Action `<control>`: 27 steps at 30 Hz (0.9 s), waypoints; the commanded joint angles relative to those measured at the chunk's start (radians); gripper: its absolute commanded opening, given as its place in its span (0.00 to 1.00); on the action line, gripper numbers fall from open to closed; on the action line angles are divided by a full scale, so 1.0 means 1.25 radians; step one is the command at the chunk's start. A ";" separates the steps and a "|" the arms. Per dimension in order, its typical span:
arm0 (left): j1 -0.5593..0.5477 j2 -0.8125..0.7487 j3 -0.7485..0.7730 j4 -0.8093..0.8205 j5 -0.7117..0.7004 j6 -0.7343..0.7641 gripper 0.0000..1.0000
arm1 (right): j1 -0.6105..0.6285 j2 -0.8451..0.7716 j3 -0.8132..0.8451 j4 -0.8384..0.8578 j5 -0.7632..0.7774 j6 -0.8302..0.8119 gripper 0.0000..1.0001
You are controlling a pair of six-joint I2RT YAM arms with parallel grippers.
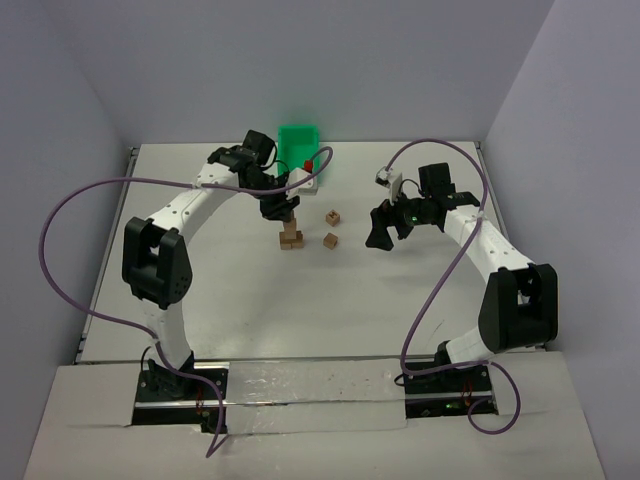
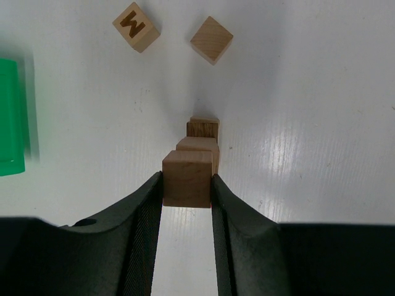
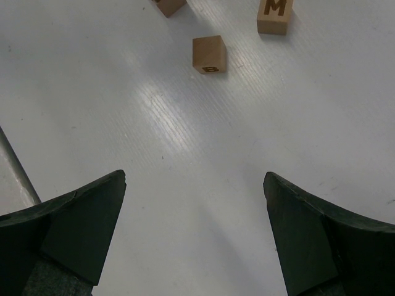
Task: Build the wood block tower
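My left gripper (image 1: 281,208) is shut on a plain tan wood block (image 2: 187,179), held right above the tower (image 1: 291,239) at the table's middle. The tower's lower cubes (image 2: 199,145) show just beyond the held block in the left wrist view; I cannot tell if the block rests on them. Two loose blocks lie to the right of the tower: one marked M (image 1: 331,216) (image 2: 136,26) (image 3: 274,15) and another (image 1: 329,240) (image 2: 211,39) (image 3: 209,53). My right gripper (image 1: 381,229) (image 3: 194,180) is open and empty, hovering right of the loose blocks.
The green bin (image 1: 297,142) (image 2: 11,117) stands at the back behind the left gripper. The white mount on my left wrist shows in front of it, next to a red piece (image 1: 311,173). Purple cables loop over both arms.
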 commanded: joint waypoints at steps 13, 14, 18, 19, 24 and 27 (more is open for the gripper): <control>0.002 0.003 0.041 0.000 0.030 0.007 0.51 | -0.003 0.002 0.020 -0.006 -0.014 -0.009 1.00; 0.002 0.000 0.040 0.000 0.030 0.009 0.53 | -0.003 0.003 0.020 -0.006 -0.014 -0.008 1.00; 0.002 -0.010 0.040 0.002 0.033 0.006 0.71 | -0.003 0.002 0.021 -0.005 -0.013 -0.006 1.00; 0.001 -0.014 0.040 -0.001 0.035 0.005 0.79 | -0.002 0.001 0.022 -0.004 -0.013 -0.005 1.00; 0.007 -0.064 0.078 -0.018 0.032 -0.005 0.99 | 0.005 -0.013 0.023 0.024 0.025 0.021 1.00; 0.031 -0.118 0.092 -0.023 0.064 -0.034 0.99 | 0.028 -0.011 0.037 0.034 0.078 0.048 1.00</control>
